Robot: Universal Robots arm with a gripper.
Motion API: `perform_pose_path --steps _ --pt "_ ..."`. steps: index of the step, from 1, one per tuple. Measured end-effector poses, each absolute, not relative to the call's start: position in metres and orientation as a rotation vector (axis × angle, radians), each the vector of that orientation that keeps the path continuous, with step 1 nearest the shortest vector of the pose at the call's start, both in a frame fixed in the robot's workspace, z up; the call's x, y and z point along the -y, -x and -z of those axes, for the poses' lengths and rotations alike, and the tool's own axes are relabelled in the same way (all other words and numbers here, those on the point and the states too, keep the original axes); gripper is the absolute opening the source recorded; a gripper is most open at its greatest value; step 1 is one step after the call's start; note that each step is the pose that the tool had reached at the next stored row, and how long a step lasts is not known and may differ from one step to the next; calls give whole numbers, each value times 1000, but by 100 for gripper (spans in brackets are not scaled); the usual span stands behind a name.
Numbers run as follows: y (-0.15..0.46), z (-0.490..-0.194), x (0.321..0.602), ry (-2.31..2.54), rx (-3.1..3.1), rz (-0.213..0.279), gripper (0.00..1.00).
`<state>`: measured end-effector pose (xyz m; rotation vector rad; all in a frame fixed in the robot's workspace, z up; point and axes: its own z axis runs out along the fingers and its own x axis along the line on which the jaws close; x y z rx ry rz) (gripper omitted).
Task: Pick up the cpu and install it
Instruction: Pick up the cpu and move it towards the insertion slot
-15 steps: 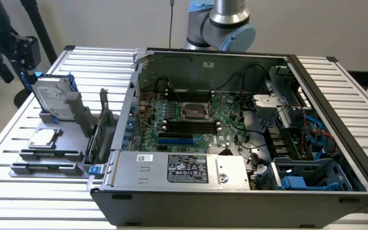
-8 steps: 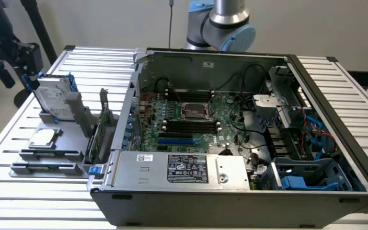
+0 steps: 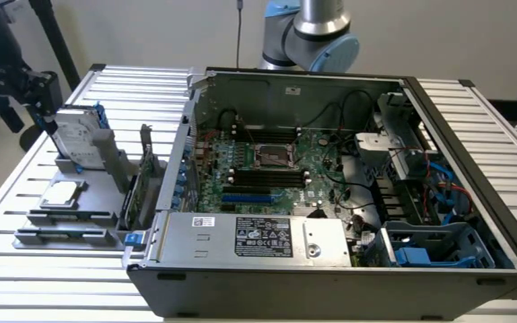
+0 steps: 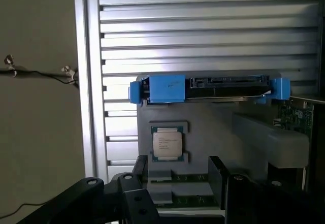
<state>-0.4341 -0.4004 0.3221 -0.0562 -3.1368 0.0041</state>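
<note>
Black gripper [image 4: 179, 163] fingers spread wide, partly cut off at picture edge, holding nothing, cpu [image 4: 167, 144] just past them in grey holder [image 4: 213, 117], nine o'clock from computer case [image 3: 330, 289]

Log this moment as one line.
gripper: open, empty | cpu: lying flat in gray holder, not gripped | gripper-cpu: apart, no contact | install: not yet done

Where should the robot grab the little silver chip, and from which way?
Probably by two opposite thin edges of the cpu, coming straight down from above. It lies flat, metal top up, on the grey holder, so the narrow sides are all there is to pinch.
</note>
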Motion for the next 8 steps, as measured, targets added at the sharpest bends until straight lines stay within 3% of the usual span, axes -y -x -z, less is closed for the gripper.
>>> perform_pose_path --steps 8 --pt "436 -308 403 23 3137 -4 60"
